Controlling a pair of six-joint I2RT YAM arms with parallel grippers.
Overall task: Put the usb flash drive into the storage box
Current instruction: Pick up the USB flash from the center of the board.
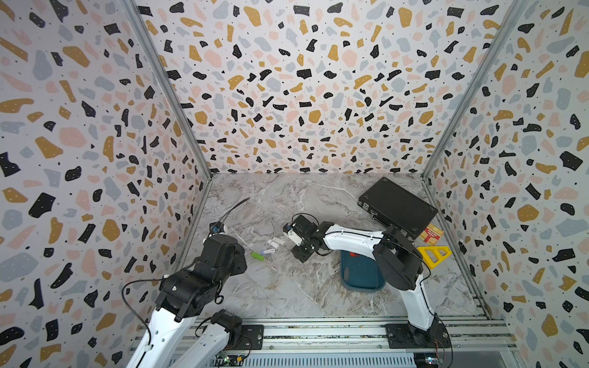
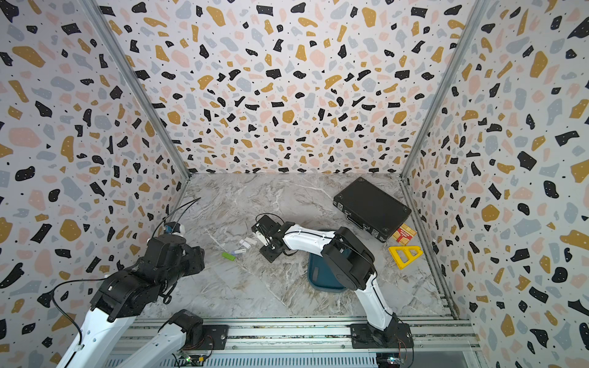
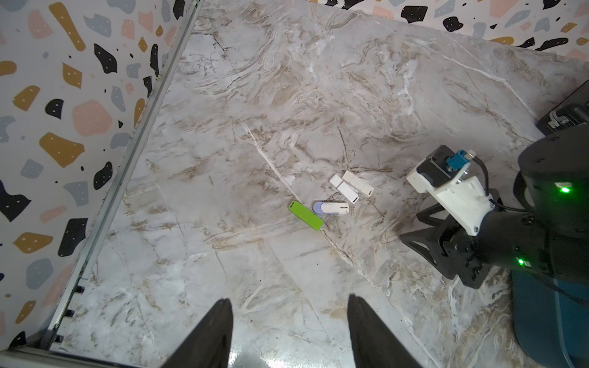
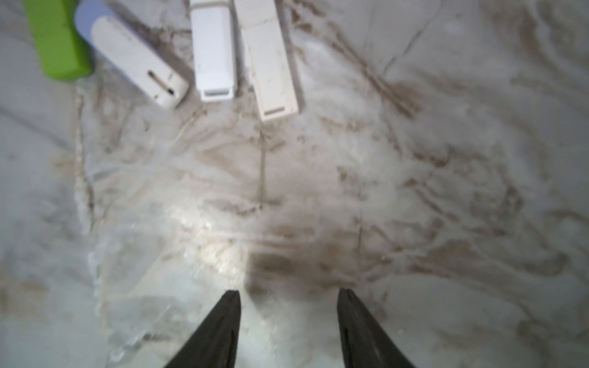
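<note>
While the right gripper (image 4: 288,291) hangs part-open and empty just right of the usb flash drives (image 3: 331,207) on the worktop (image 1: 287,286) — the left gripper (image 3: 288,301) likewise parted, empty — the storage box (image 1: 358,275) lies to their near right.

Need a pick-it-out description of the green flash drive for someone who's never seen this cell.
On the marble tabletop, near its middle, lies a loose cluster of four USB flash drives. The green flash drive sits at the end nearest the left wall, beside the white-and-lilac drive. It alone is bright lime green; the rest are white or pale.
</note>
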